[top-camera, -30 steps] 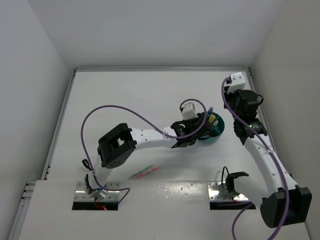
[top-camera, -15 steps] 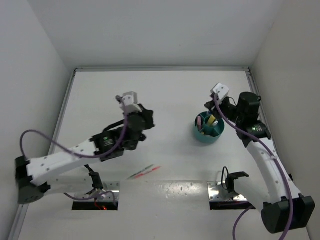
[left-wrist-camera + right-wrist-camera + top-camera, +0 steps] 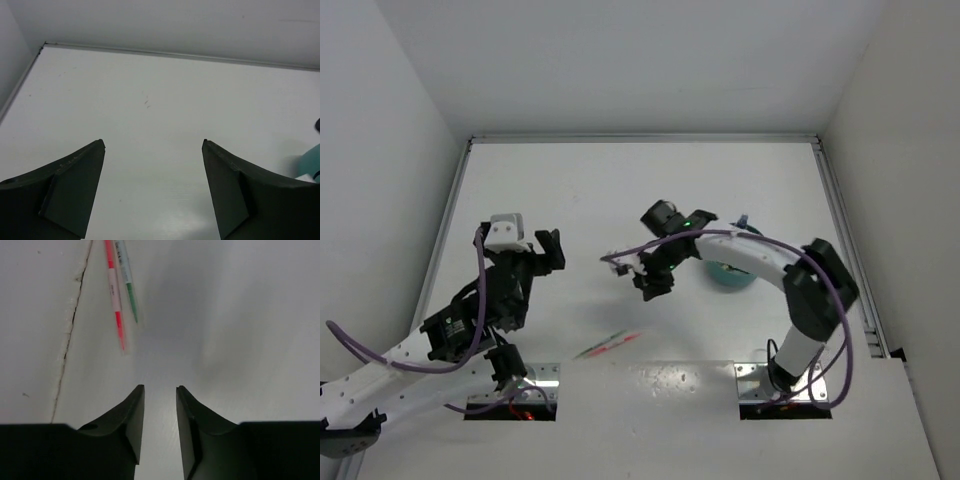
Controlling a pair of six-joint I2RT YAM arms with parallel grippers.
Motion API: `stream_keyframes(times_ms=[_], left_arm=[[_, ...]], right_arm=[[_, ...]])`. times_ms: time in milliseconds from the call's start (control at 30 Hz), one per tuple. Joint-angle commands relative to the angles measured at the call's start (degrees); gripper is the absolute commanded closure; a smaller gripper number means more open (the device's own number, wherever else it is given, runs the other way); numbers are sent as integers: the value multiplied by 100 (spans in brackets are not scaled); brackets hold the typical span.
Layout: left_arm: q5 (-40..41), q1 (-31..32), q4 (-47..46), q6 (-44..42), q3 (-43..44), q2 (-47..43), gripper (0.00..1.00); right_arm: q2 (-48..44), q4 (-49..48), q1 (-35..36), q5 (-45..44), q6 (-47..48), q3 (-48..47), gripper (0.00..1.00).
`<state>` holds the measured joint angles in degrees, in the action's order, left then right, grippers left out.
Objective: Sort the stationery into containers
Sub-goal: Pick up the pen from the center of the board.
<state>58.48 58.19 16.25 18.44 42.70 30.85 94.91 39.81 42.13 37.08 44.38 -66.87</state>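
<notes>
White walls close in a white table (image 3: 570, 190), seen from above with two robot arms mounted at its near edge.

On the left, the left gripper (image 3: 548, 250) hangs over bare table with its fingers spread wide and nothing between them. Its wrist view shows only bare surface ahead and a sliver of the teal cup (image 3: 312, 159) at the far right.

The right arm stretches across the middle of the table, and its forearm covers much of the cup (image 3: 728, 275). What the cup holds cannot be made out from here. The right gripper (image 3: 650, 285) points down toward the near centre. In its wrist view the two fingers stand a little apart with a narrow gap, and they pinch nothing.

Just ahead of those fingers, a pink pen (image 3: 116, 305) and a green pen (image 3: 128, 285) lie side by side on the table, almost touching. From above, the pair (image 3: 610, 343) sits near the front edge, well apart from the cup.

No other loose stationery shows on the table, so the sorting looks close to done. The two pens appear to be what is left. The right gripper seems placed to go for them, though neither is grasped yet.
</notes>
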Motion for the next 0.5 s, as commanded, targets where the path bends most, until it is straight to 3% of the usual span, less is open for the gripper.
stream_keyframes(times_ms=[0,300,467], left_arm=[[270,-71,185,-165,-95,-184,16],[138,-71,238,-218,-95,-308,13],[190,-71,238,-218,-95,-483,13]], right_arm=[[675,159,601,-315,449,-509,70],[722,-1203,1394,-1510,-25,-107,80],[967,-1327,1666,-1836,-79,-54,85]])
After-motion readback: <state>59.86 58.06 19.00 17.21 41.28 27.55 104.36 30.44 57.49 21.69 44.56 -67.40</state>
